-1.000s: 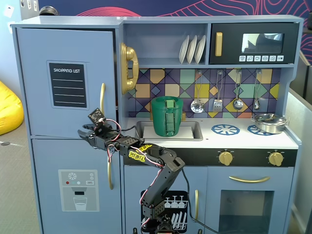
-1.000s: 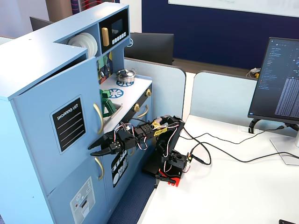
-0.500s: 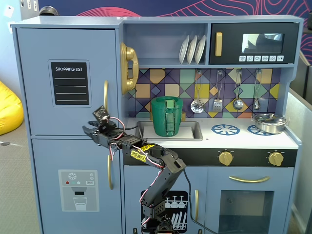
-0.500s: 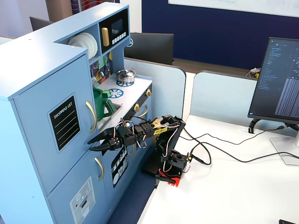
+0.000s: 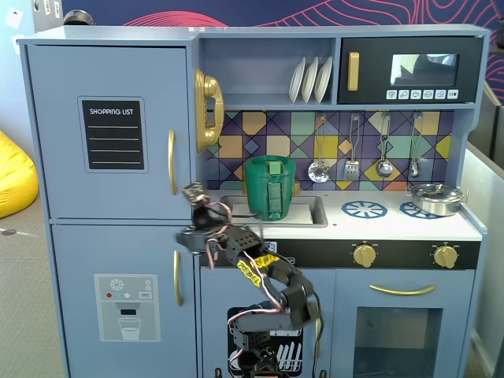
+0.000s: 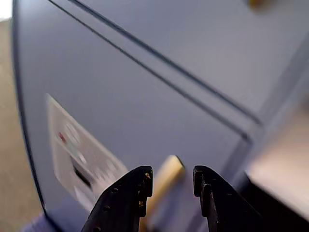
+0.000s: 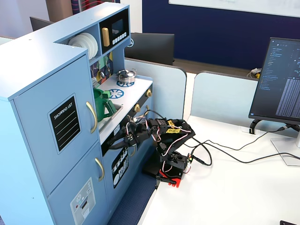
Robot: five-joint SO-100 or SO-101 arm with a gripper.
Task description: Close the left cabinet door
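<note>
The left cabinet door (image 5: 110, 130) is light blue with a black "SHOPPING LIST" panel and a curved gold handle (image 5: 171, 161). It lies flush with the fridge front in both fixed views (image 7: 56, 126). My gripper (image 5: 193, 191) is just right of the door's lower right corner, below its handle, and it also shows in the other fixed view (image 7: 110, 142). In the wrist view my gripper (image 6: 173, 175) is open and empty. Its two black fingers frame the gold handle (image 6: 166, 176) of the lower door with the dispenser graphic (image 6: 77, 154). The upper door (image 6: 217, 38) fills the top right.
The black microwave door (image 5: 409, 71), plates (image 5: 309, 79), a gold toy phone (image 5: 208, 110), a green pitcher (image 5: 270, 187) in the sink and a pot (image 5: 435, 197) sit to the right. A monitor (image 7: 281, 79) and cables (image 7: 225, 150) lie on the white desk.
</note>
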